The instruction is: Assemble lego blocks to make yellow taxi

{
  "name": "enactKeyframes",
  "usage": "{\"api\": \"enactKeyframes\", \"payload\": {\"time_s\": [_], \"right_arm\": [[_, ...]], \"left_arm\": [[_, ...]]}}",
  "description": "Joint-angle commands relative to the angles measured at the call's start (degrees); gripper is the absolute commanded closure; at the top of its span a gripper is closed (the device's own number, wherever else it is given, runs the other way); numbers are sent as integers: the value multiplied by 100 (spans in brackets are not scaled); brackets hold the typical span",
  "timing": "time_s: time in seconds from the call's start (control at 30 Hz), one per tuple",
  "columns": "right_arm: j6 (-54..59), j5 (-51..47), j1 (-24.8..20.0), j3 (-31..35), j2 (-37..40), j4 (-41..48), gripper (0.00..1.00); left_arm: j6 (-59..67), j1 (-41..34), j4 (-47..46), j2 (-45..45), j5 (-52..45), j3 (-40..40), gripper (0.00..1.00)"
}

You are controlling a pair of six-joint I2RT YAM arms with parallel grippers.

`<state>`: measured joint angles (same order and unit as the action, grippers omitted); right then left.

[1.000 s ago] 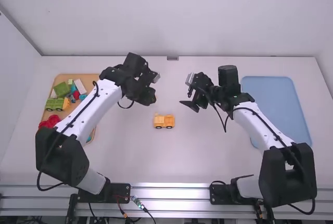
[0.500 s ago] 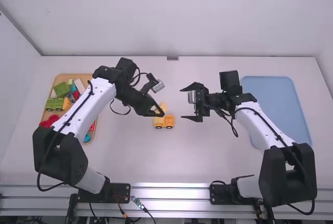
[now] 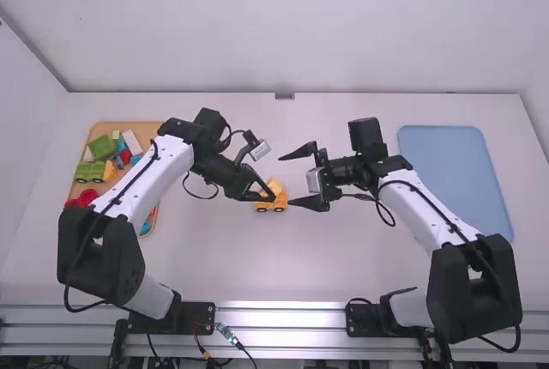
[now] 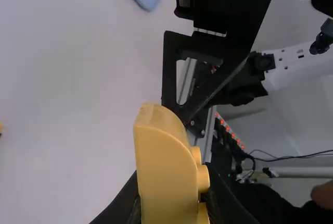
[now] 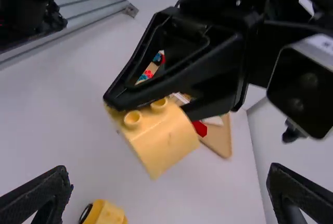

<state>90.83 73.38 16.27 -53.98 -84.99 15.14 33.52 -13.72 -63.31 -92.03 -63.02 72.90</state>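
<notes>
In the high view my left gripper (image 3: 268,194) is over the middle of the table, shut on a yellow block (image 3: 275,186). The wheeled yellow base (image 3: 273,205) stands on the table just below that block. My right gripper (image 3: 286,181) faces from the right, fingers wide apart, nothing between them. The left wrist view has the curved-edged yellow block (image 4: 165,172) clamped in my left gripper (image 4: 174,198), studs turned sideways. In the right wrist view the block (image 5: 164,138) hangs ahead of my right gripper (image 5: 169,193), with the base (image 5: 106,213) lower down.
A wooden tray (image 3: 154,126) of coloured blocks, among them a green wheeled piece (image 3: 90,172), lies at the left, partly behind the left arm. The blue tray (image 3: 455,163) lies at the right. A metal rail (image 3: 283,317) runs along the near edge.
My left gripper has turned and come right and nearer the camera with the yellow block. My right gripper has moved left with its fingers still spread wide. The wheeled base has stayed put.
</notes>
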Motion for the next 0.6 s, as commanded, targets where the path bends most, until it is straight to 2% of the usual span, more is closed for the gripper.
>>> {"api": "enactKeyframes", "payload": {"time_s": [0.0, 0.13, 0.27, 0.57], "right_arm": [[7, 156, 59, 33, 94, -60, 1], [-22, 169, 175, 33, 94, -80, 0], [-101, 171, 256, 33, 94, -62, 5], [-39, 344, 282, 28, 96, 209, 5]], "left_arm": [[170, -20, -39, 50, -382, -105, 98], [411, -17, -262, 50, -476, -105, 98], [752, -26, -527, 50, -555, -114, 98], [745, -17, -520, 50, -654, -313, 98]]}}
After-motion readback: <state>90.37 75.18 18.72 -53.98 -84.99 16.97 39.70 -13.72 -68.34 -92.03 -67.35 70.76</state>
